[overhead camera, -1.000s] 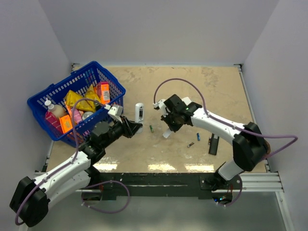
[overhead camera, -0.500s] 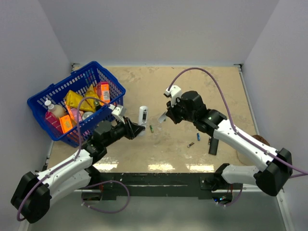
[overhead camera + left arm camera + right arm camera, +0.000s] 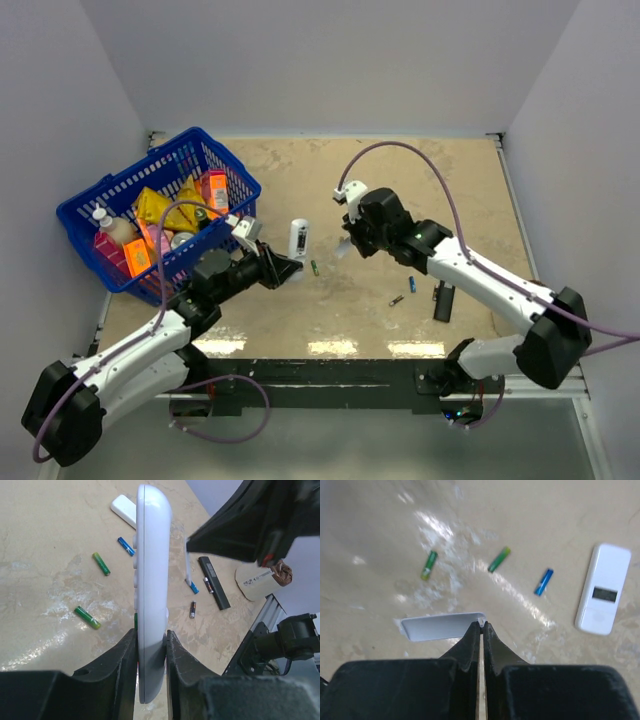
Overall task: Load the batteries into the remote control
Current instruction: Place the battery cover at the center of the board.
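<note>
Since a second ago the right arm has swung and carried its gripper farther from the near edge of the table [image 3: 450,180], while the left arm has only nudged a little to the right. The left gripper [image 3: 150,632] is clamped on the lower end of the remote control [image 3: 151,555], which stands edge-on between the two fingers and rises well past their tips. The right gripper [image 3: 481,625] pinches one end of a white battery cover [image 3: 440,626], fingertips pressed nearly together, the cover sticking out sideways from them. The cells lie loose on the table. In the left wrist view a green battery [image 3: 101,563] and a second green battery [image 3: 87,617] lie left of the held remote, with a blue battery [image 3: 126,546] just beyond them. A dark battery [image 3: 192,609] lies to the right, near a black remote [image 3: 214,582]. A wider white remote [image 3: 603,595] with a dark window lies flat near the blue battery. A blue basket [image 3: 120,180] of packets sits at the far left.
</note>
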{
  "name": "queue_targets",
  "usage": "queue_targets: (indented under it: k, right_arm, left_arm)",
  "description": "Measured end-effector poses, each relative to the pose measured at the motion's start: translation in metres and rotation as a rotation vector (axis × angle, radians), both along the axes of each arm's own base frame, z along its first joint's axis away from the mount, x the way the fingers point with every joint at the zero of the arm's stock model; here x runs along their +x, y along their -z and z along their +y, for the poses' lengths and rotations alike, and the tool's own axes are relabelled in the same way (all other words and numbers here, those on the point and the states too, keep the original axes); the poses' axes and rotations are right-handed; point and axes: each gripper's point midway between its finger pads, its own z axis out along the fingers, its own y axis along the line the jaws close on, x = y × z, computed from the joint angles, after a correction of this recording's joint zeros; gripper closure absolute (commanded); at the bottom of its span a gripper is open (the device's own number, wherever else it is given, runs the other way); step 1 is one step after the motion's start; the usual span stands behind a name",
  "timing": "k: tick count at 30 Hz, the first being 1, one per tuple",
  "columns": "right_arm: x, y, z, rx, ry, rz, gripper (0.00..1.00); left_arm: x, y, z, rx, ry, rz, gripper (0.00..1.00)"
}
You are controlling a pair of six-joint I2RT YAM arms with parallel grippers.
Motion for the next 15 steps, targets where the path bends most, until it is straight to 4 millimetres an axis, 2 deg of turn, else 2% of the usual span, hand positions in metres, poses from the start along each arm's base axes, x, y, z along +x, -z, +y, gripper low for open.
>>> queue_targets:
  k: [8,11,14,15]
  right_arm:
    - [-0.027,0.117,-0.041,-0.371,0.089,0.353,0.98]
    - [-0.034,0.146,-0.053,-0.477,0.113,0.445,0.94]
    - [-0.035,0.168,-0.059,-0.551,0.142,0.501,0.79]
    - [-0.035,0.172,-0.061,-0.575,0.153,0.51,0.68]
  left_arm:
    - [0.007,-0.009,0.018,0.022,-0.099,-0.045,1.0]
    - [0.008,-0.011,0.021,0.029,-0.115,-0.05,1.0]
    - [0.01,-0.01,0.022,0.039,-0.124,-0.055,1.0]
    - [0.009,-0.01,0.023,0.043,-0.124,-0.053,1.0]
